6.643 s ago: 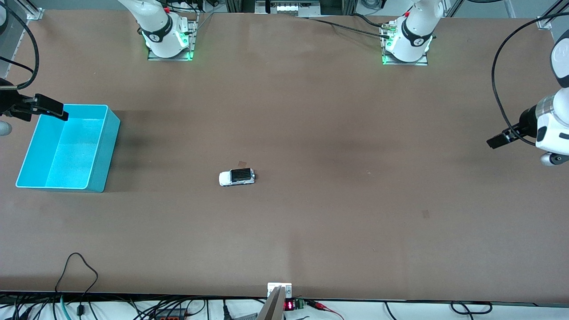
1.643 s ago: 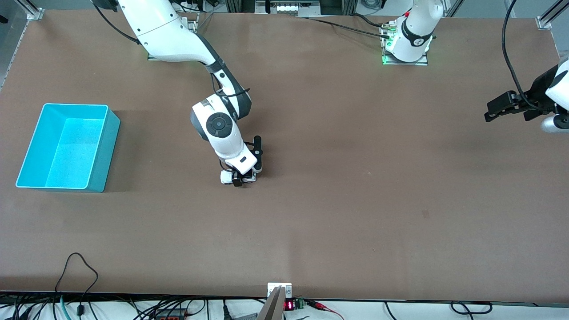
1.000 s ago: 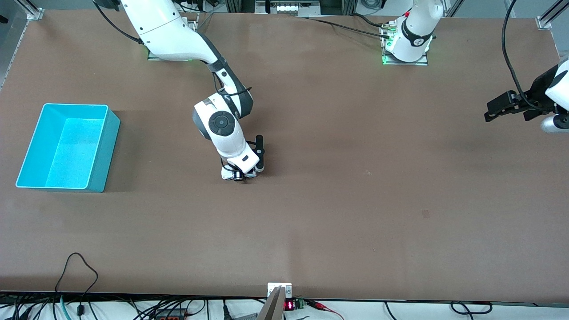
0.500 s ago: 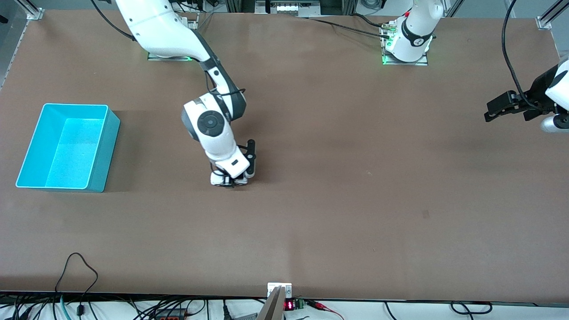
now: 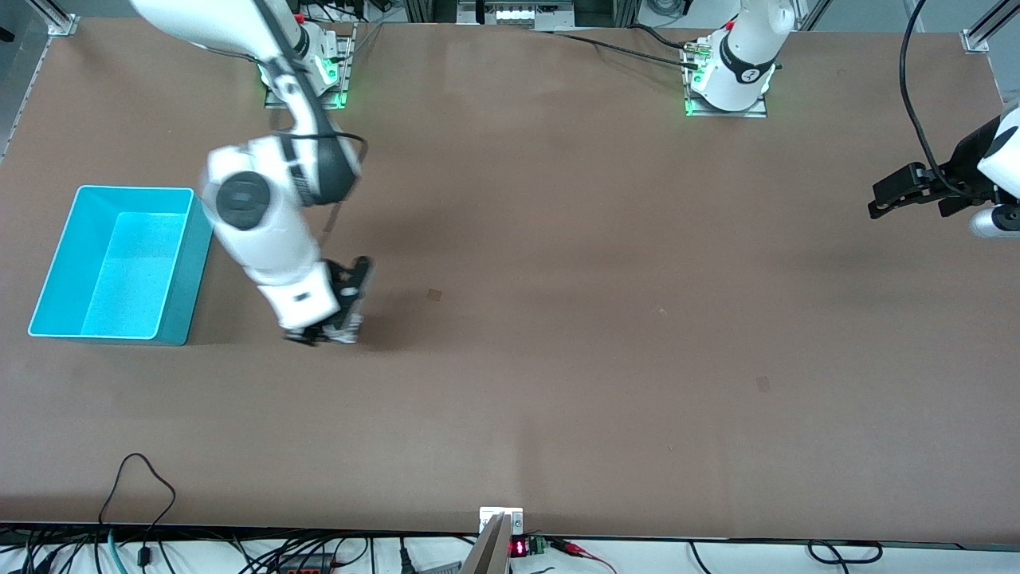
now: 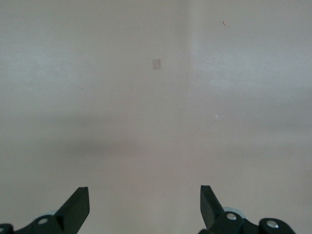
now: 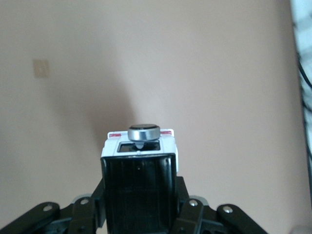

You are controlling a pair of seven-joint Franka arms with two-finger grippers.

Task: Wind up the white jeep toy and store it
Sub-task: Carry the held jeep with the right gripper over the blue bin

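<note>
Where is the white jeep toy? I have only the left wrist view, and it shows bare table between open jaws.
Observer: The white jeep toy is in the right gripper, with the jaws shut on its sides.
Operator: Has it reached the bin?
Observer: No. The toy is over bare table beside the cyan bin, which has nothing in it.
Operator: And where does my arm stand?
Observer: The left gripper waits over the left arm's end of the table, well away from the toy.
</note>
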